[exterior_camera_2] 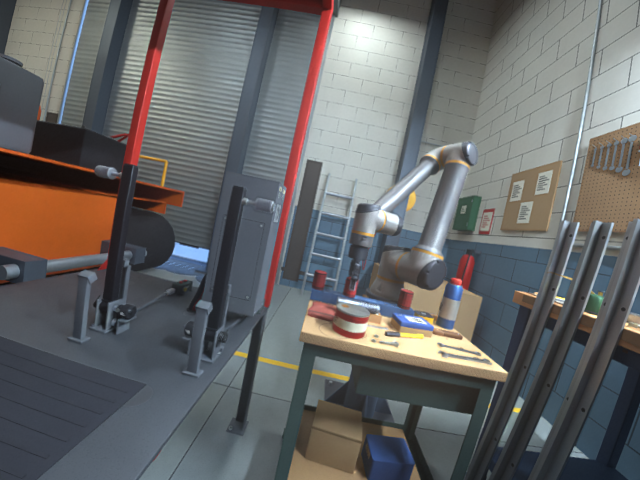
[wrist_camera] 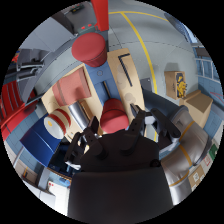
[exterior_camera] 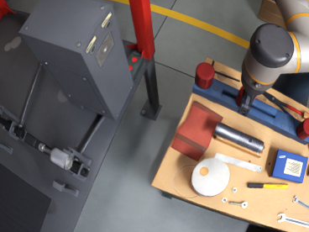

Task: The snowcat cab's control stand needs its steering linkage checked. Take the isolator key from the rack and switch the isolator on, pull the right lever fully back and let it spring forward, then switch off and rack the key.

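The red isolator key (wrist_camera: 114, 116) stands upright in the middle of the blue rack (exterior_camera: 252, 106) at the back of the workbench, and my gripper (wrist_camera: 114, 120) hangs straight over it, open, with a finger on either side of the key's head and nothing held. From the side cameras the gripper (exterior_camera: 244, 106) (exterior_camera_2: 352, 281) sits low over the rack. Two more red cylinders stand at the rack's ends (exterior_camera: 204, 75) (exterior_camera: 303, 128). The grey control stand (exterior_camera: 79, 48) stands on the platform to the left, with two small fittings on its side face towards the bench. Its levers (exterior_camera_2: 225, 268) rise from the platform floor.
A red post (exterior_camera: 140, 18) stands between stand and workbench. On the bench lie a folded red cloth (exterior_camera: 196, 130), a metal cylinder (exterior_camera: 239, 137), a red-and-white round tin (exterior_camera: 210, 176), a blue box (exterior_camera: 289, 165), a yellow-handled tool (exterior_camera: 268, 185) and wrenches.
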`<state>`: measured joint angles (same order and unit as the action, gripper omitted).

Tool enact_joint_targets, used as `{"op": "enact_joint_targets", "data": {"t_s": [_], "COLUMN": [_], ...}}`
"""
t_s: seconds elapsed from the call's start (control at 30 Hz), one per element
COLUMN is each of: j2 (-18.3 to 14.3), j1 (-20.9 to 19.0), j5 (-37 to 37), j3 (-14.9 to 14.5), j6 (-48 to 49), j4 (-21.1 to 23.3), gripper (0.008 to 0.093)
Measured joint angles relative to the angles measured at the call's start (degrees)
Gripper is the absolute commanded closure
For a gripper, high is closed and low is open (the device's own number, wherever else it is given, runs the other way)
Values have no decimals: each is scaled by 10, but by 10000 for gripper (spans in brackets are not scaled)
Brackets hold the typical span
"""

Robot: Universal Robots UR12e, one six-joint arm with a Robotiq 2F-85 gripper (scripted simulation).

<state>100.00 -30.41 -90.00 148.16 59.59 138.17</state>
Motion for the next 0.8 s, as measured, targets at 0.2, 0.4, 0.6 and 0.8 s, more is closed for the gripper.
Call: {"op": "enact_joint_targets", "data": {"t_s": [0.2, 0.4, 0.6, 0.8], "j2": [0, 0, 0, 0], "j1": [0, 0, 0, 0], "j5": [0, 0, 0, 0], "j3": [0, 0, 0, 0], "j6": [0, 0, 0, 0], "j4": [0, 0, 0, 0], "gripper": [219, 339, 459, 579]}}
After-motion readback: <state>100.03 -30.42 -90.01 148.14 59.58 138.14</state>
